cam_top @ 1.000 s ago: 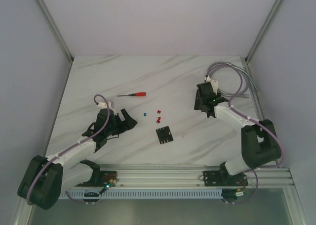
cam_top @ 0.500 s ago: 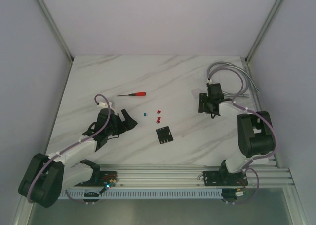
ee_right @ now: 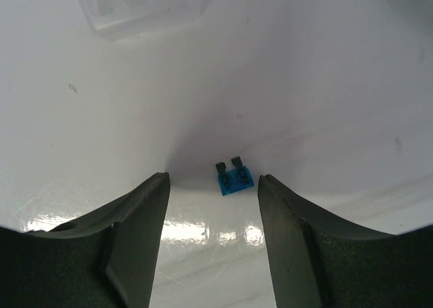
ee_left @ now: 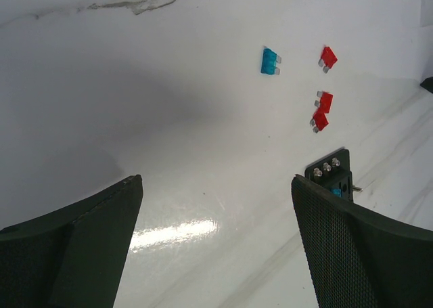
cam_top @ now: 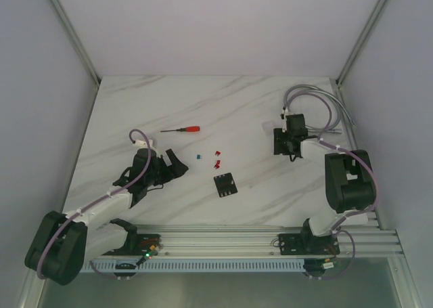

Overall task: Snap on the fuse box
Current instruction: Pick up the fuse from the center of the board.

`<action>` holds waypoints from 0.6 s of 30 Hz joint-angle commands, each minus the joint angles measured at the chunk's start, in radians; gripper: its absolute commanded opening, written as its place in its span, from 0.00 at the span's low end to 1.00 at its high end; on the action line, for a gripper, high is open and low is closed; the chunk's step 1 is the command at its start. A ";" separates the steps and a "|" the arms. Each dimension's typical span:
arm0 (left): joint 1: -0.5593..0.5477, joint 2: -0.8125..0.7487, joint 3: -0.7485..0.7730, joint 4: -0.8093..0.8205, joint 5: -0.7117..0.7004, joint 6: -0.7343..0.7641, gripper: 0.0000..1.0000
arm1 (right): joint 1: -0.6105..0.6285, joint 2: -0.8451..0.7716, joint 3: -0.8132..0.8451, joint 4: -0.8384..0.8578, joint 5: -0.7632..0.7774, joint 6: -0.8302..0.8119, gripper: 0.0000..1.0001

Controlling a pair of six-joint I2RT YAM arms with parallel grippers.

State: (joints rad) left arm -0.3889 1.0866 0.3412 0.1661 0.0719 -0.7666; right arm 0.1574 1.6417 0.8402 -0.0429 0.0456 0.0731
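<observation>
On the left, the left jaws gape wide over the bench point(cam_top: 135, 105), holding nothing. Past the screwdriver point(cam_top: 183, 128) and the loose fuses point(cam_top: 218, 163), the fuse box point(cam_top: 225, 185) lies flat at mid-bench, well apart from both arms. At right, near the clear lid point(ee_right: 145, 7), the right jaws stand partly apart, straddling a blue fuse point(ee_right: 234, 179) without touching it. This looks like a pickup: centre on the plastic body, pinch its sides rather than the prongs, and lift straight, clear of the lid.
</observation>
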 commanded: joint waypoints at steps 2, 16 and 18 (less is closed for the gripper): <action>0.005 -0.025 0.015 -0.015 0.014 -0.003 1.00 | -0.007 0.044 -0.010 -0.018 -0.078 -0.039 0.59; 0.005 -0.031 0.013 -0.017 0.017 -0.005 1.00 | 0.021 0.015 -0.010 -0.069 -0.120 -0.046 0.45; 0.006 -0.032 0.013 -0.016 0.016 -0.007 1.00 | 0.033 0.011 -0.004 -0.088 -0.126 -0.045 0.43</action>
State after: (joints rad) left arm -0.3889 1.0695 0.3412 0.1623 0.0750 -0.7666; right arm 0.1688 1.6455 0.8410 -0.0261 -0.0311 0.0322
